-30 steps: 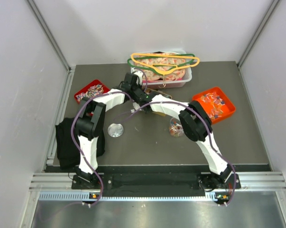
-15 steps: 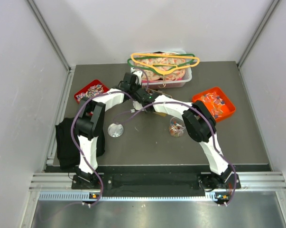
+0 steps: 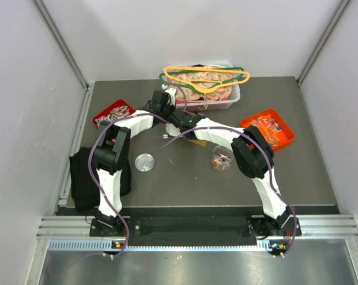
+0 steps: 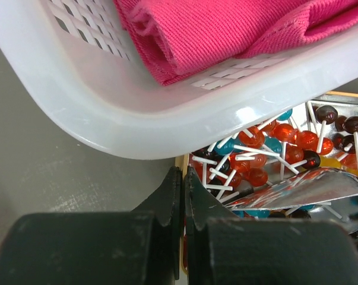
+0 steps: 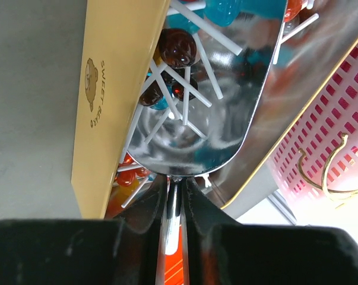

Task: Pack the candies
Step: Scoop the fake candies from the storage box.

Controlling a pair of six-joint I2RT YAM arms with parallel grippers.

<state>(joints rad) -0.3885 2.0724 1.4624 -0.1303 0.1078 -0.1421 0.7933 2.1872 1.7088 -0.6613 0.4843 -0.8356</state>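
Because the work lies at the far middle of the table (image 3: pixel 184 184), both my arms reach there, just short of the white basket (image 3: pixel 217 104) that carries pink cloth (image 4: pixel 226 29) and coloured hangers (image 3: pixel 205 76). A red tray (image 3: pixel 98 120) at the left and an orange tray (image 3: pixel 279 146) at the right each hold a speckled heap of wrapped sweets. Close under the basket's near wall sits an open tan box (image 5: pixel 116 95); whether the two touch I cannot tell. My right gripper (image 5: pixel 174 184) is clamped tight on the thin handle of a metal scoop (image 5: pixel 226 119), whose bowl rests tilted in the box. I judge it is held this way to lift a load toward the clear cup (image 3: pixel 221 159), which stands nearer and to the right, partly filled. My left gripper (image 4: pixel 183 178) is closed on the box's edge, probably to steady the box. A round lid (image 3: pixel 145 161) lies well apart to the left. The candies (image 4: pixel 268 142), lollipops on white sticks, fill the box, and several lie on the scoop.

Compared with a second ago, my right elbow has swung slightly right, uncovering more of the cup. My left wrist has stayed in place. The lid and trays have not moved.
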